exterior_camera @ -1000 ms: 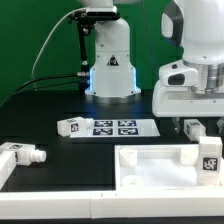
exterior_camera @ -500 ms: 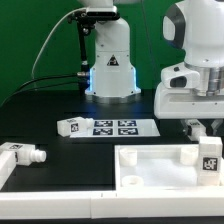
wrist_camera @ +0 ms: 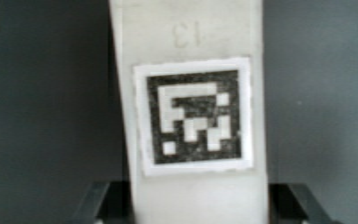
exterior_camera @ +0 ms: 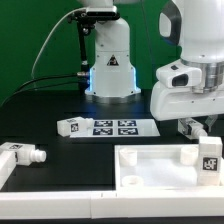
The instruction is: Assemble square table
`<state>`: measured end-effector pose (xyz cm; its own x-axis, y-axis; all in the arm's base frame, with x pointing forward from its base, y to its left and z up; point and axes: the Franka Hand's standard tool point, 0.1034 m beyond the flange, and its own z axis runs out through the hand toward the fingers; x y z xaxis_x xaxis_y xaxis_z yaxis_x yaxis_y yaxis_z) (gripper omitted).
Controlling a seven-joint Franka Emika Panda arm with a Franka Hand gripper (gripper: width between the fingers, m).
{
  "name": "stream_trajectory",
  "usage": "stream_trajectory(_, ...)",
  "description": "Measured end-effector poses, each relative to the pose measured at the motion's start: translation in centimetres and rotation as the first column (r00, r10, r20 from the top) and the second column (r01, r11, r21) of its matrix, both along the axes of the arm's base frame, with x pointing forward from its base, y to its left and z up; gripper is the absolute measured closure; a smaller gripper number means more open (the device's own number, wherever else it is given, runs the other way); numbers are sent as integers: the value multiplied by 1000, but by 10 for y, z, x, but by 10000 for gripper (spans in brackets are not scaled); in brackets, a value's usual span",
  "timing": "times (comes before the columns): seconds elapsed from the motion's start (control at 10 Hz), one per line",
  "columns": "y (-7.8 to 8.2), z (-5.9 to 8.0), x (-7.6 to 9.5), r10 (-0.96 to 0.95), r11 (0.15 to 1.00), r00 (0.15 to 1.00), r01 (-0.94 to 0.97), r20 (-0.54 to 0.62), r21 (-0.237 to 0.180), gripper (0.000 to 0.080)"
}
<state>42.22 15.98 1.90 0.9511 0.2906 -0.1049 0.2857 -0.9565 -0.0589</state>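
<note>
In the wrist view a white leg [wrist_camera: 185,50] with a black-and-white tag lies lengthwise between my gripper's [wrist_camera: 194,206] dark fingers [wrist_camera: 108,205], which press on both its sides. In the exterior view the gripper [exterior_camera: 197,127] is low over the black table at the right, just behind the white square panel [exterior_camera: 150,158], and the held leg is visible below the hand. A second tagged leg [exterior_camera: 209,158] stands upright at the panel's corner on the exterior view's right. Two more legs lie loose: one [exterior_camera: 26,154] at the left, one [exterior_camera: 72,125] by the marker board.
The marker board [exterior_camera: 122,127] lies flat mid-table in front of the robot's base [exterior_camera: 110,65]. A white bar-shaped border piece [exterior_camera: 6,172] runs along the exterior view's left edge. A cable hangs behind at the left.
The fingers have closed in from wide open onto the sides of the leg. The hand has shifted very slightly; the other parts have not moved.
</note>
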Motion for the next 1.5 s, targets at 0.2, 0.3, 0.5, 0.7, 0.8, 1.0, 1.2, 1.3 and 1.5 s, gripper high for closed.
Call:
stream_trajectory(0.2,-1,1,4,130,991,991,-131,11,15,514)
stream_trajectory(0.3,-2,0,4,206,978,978,-206,13,19,514)
stream_trajectory(0.5,-7,1,9,403,914,915,-404,35,34,514)
stream_trajectory(0.7,-23,9,29,690,718,717,-695,95,34,512)
stream_trajectory(0.8,-23,9,30,790,605,603,-796,105,22,512)
stream_trajectory(1.0,-26,8,30,828,553,552,-833,100,19,512)
stream_trajectory(1.2,-33,8,31,900,425,424,-905,99,9,512)
stream_trajectory(1.3,-45,9,29,958,264,260,-964,117,-18,512)
stream_trajectory(1.5,-72,12,16,991,40,36,-999,129,-30,512)
